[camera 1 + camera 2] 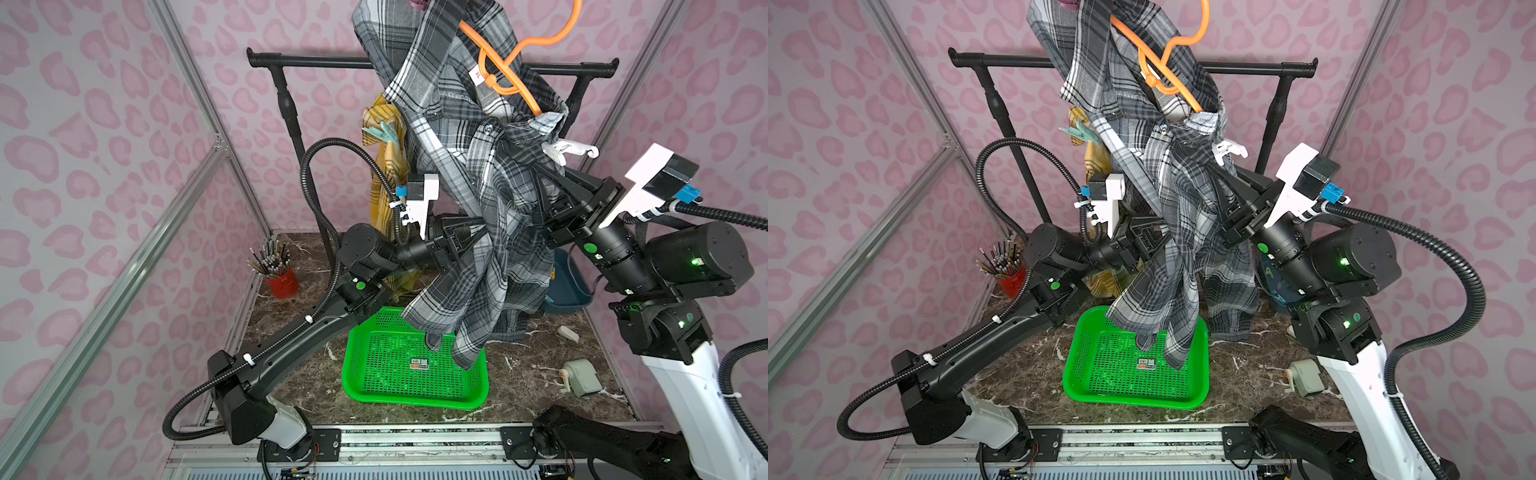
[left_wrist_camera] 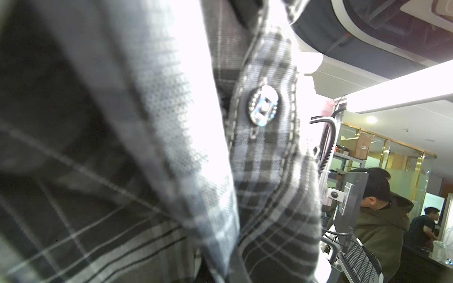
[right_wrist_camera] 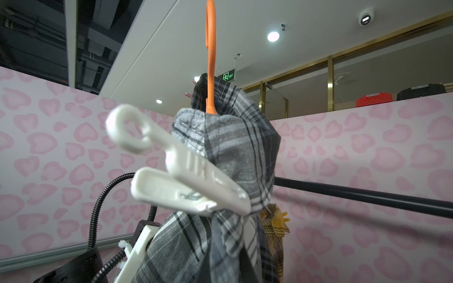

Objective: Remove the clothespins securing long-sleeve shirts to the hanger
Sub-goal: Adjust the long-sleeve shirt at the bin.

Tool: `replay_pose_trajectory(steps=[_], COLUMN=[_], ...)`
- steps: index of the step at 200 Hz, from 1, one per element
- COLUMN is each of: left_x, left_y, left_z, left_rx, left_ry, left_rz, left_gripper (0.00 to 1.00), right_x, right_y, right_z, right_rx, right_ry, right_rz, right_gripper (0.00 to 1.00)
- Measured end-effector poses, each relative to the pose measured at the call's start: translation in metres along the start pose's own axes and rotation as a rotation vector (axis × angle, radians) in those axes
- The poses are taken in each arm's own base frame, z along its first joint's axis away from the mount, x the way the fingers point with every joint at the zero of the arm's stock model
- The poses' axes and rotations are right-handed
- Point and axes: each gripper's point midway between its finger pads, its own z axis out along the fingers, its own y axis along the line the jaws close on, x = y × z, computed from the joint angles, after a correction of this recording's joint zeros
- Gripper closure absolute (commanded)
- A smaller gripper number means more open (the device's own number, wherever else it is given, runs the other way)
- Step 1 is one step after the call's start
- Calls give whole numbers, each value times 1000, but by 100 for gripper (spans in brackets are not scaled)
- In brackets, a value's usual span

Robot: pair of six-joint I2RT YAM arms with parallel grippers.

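Pink-patterned walls (image 1: 83, 187); grey shirt (image 1: 490, 174) tagged "XL"; left jaws closed, right jaws unclear.

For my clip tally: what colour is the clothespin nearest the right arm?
The clothespin is white, clearest in the right wrist view.

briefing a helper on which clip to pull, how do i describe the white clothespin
From the black metal clothes rail, find the grey plaid shirt on the orange plastic hanger. The white plastic clothespin grips its bunched cloth below the hanger's lower end; the mint-teal clothespin is on the yellow plaid shirt.
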Motion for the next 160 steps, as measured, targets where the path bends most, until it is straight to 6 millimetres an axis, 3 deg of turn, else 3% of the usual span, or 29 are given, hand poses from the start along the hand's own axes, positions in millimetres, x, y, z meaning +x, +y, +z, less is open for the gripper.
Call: replay_pose_trajectory(steps=[33, 71, 134, 160], left_x=[-7, 7, 51, 66], left_y=[-17, -13, 7, 11], left_z=[-6, -21, -66, -88], left_rx=[-9, -68, -234, -295], left_ry=[-3, 26, 109, 129], left_rz=[49, 64, 49, 44], left_gripper=[97, 97, 97, 97], right_x=[-6, 1, 66, 87], right_y=[16, 40, 50, 67], right_z=[6, 2, -6, -5], right_rx=[-71, -150, -151, -193], right_ry=[-32, -16, 92, 134], right_rz=[50, 100, 198, 254], right_gripper=[100, 100, 100, 100])
